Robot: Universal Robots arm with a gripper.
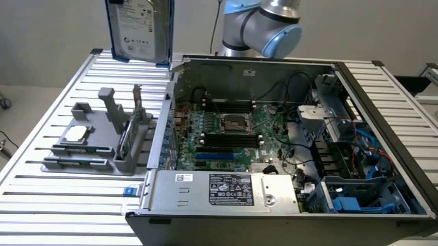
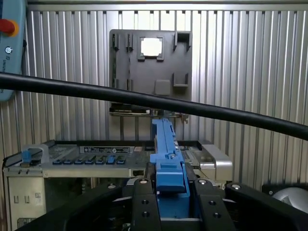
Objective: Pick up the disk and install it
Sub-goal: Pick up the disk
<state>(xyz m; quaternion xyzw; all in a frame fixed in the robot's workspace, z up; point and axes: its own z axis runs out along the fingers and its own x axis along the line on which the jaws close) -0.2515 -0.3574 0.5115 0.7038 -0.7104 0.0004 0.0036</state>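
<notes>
Looking at the counter: open computer case on it, grey fixture beside it on the exterior view's left; I see the disk upright in the air above them, touching neither; end effector clamped on its blue frame.

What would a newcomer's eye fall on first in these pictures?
The disk hangs upright in the air at the exterior view's upper left, near the open computer case; the wrist view shows the gripper shut on its blue frame. The case lies in the middle of the slatted table, its green board exposed. A grey parts holder sits on the table at the exterior view's left.
</notes>
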